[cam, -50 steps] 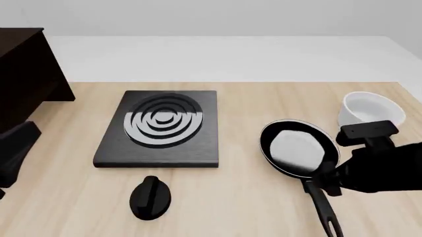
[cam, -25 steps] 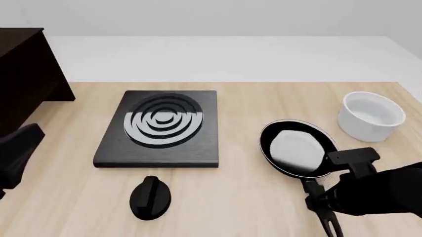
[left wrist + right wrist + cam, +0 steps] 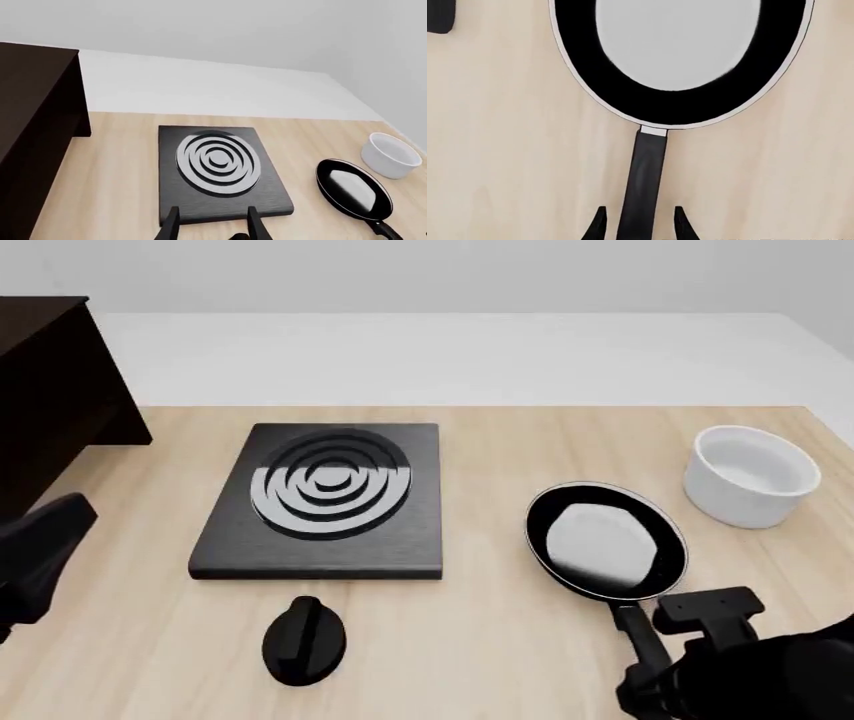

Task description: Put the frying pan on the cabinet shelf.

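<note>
The frying pan [image 3: 607, 538] lies flat on the wooden table at the right, black with a pale inside. Its long handle [image 3: 643, 632] points toward the table's near edge. My right gripper [image 3: 639, 226] is open above the handle [image 3: 644, 180], one finger on each side, and I cannot tell whether they touch it. In the front view it shows as a dark mass [image 3: 667, 680] at the bottom right. The dark cabinet [image 3: 54, 390] stands at the far left, and no shelf surface shows. My left gripper [image 3: 212, 227] is open and holds nothing, well to the left of the stove plate.
A square black stove plate [image 3: 327, 498] with grey rings lies mid-table. A white bowl [image 3: 751, 475] stands at the right, behind the pan. A small black knob-like object [image 3: 306, 640] lies in front of the plate. The left arm [image 3: 40, 550] shows at the left edge.
My right gripper has moved back toward the table's near edge, from beside the pan's rim to over the handle. The pan has stayed in place. The left arm has barely shifted.
</note>
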